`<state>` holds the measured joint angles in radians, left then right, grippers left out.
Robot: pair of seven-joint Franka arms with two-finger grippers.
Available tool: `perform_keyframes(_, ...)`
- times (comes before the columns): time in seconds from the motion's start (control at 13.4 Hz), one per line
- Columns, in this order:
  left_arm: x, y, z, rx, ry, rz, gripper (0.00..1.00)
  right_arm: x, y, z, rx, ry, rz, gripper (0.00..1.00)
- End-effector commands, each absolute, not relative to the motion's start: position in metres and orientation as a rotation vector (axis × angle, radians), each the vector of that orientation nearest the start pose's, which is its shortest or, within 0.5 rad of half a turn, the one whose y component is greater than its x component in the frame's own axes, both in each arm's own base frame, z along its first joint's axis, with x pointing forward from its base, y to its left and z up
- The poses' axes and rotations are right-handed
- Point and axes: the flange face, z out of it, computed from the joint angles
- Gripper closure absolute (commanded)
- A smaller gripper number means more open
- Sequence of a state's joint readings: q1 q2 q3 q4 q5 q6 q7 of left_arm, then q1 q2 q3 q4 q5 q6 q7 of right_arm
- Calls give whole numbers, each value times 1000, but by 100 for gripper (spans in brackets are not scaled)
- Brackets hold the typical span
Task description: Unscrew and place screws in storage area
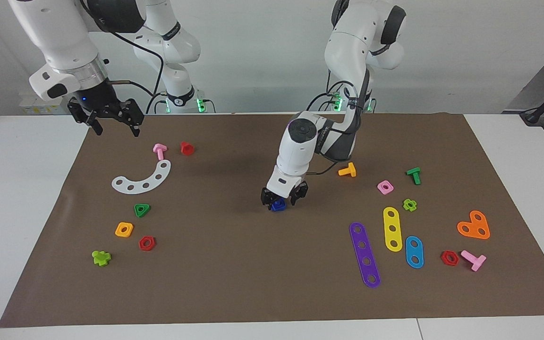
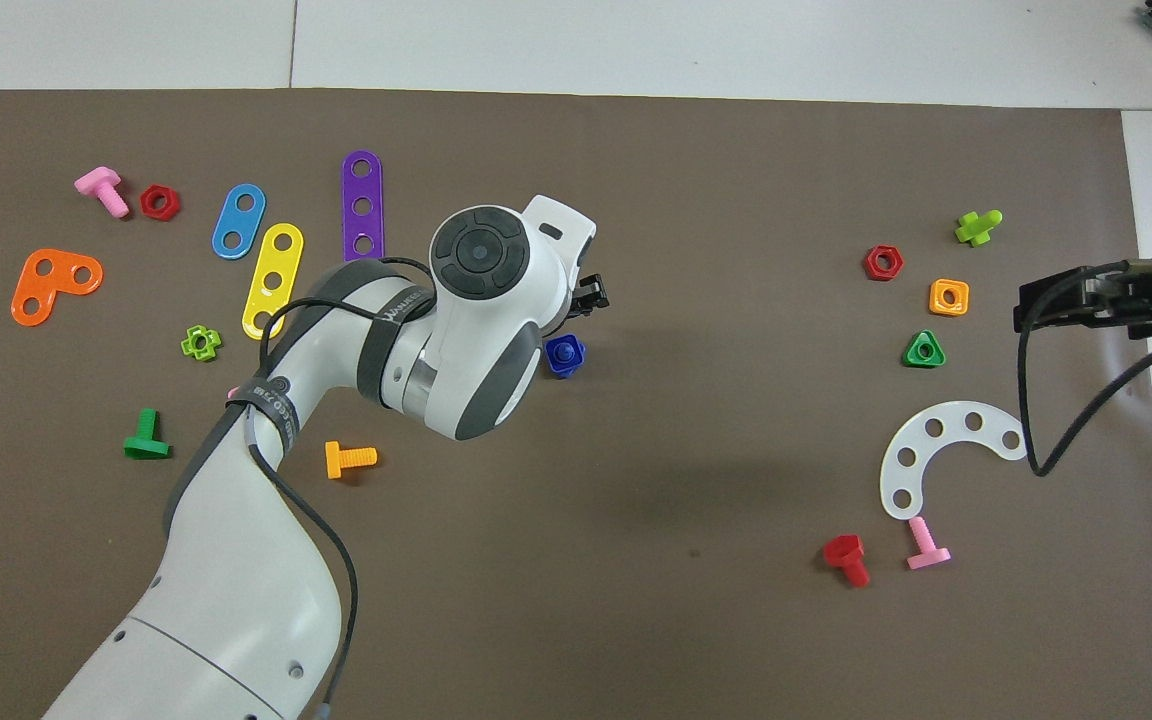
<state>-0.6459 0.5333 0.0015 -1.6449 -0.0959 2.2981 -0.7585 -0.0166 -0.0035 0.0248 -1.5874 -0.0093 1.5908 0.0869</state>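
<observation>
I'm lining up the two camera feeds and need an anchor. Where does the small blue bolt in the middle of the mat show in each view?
Facing view: the blue bolt sits mid-mat, between the fingers of the left gripper, low over it.
Overhead view: the blue bolt lies just above centre, at the edge of the left arm's wrist housing.
Shared landmark: the white curved strip, toward the right arm's end.
</observation>
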Motion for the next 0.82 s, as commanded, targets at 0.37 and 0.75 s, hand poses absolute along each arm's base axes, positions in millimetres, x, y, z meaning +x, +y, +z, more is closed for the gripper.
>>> perform_keyframes(0.37,543,-420,310,-3224,-270,-62,63,549,-3,622,-3125,139,3,0)
perform_keyframes(0.75,551,-420,329,-3199,-273,-6,100,550,-3,622,-3128,135,-9,0)
